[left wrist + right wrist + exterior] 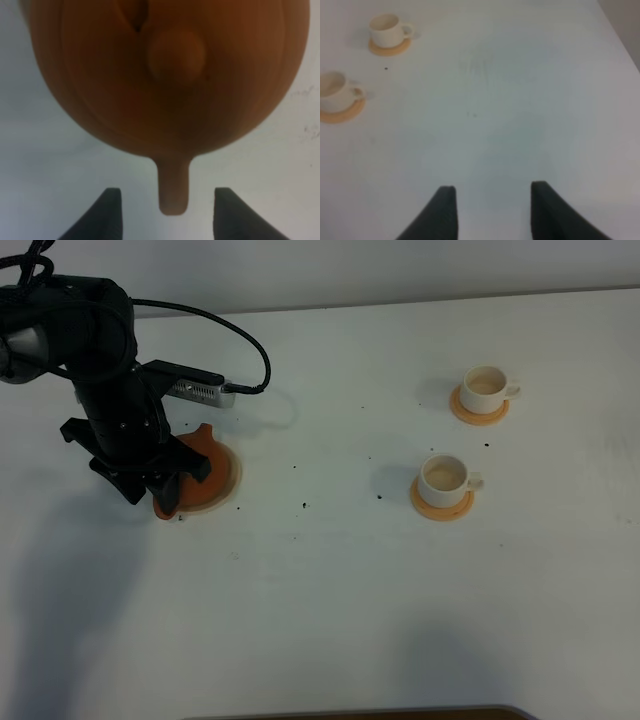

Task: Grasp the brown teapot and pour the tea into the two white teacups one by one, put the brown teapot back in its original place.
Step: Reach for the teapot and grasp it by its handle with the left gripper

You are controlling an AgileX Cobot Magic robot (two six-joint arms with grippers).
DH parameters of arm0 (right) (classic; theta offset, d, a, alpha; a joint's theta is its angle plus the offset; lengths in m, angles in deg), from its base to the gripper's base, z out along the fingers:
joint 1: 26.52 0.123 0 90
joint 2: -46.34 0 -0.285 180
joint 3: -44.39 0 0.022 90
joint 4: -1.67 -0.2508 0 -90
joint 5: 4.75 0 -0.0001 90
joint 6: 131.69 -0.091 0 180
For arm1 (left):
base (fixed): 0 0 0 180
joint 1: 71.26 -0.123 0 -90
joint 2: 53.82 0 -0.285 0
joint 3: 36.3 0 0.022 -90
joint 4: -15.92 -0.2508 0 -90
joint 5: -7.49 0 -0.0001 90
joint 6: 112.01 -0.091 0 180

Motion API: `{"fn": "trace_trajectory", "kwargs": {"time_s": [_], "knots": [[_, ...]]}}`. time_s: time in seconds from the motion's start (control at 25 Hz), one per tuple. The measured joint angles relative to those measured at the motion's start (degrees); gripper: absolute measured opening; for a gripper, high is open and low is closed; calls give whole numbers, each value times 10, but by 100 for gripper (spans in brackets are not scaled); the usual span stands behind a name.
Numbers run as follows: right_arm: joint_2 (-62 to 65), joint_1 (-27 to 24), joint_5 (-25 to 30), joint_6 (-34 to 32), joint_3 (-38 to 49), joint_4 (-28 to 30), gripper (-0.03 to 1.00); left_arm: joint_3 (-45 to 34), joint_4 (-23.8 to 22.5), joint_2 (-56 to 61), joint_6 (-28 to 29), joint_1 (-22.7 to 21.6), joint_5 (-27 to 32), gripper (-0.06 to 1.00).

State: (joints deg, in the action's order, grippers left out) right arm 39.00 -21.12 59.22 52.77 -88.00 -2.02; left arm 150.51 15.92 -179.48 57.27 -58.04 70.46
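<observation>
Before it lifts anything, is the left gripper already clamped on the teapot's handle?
No, the left wrist view shows the left gripper open, gaps on both sides of the handle of the brown teapot.

At 9 o'clock of table (330, 590): teapot (197, 452) on saucer (228, 480), under L gripper (167, 191). Cups at approx 2–3 o'clock, well apart from teapot: far cup (487, 387) on far coaster (478, 418), at 1 o'clock of near cup (443, 476) on near coaster (441, 510).
</observation>
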Motion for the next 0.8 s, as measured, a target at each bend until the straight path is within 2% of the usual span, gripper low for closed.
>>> {"fn": "trace_trajectory", "kwargs": {"time_s": [0.8], "knots": [[0,0,0,0,0,0,38,9,18,0,1,0,-6,45]]}}
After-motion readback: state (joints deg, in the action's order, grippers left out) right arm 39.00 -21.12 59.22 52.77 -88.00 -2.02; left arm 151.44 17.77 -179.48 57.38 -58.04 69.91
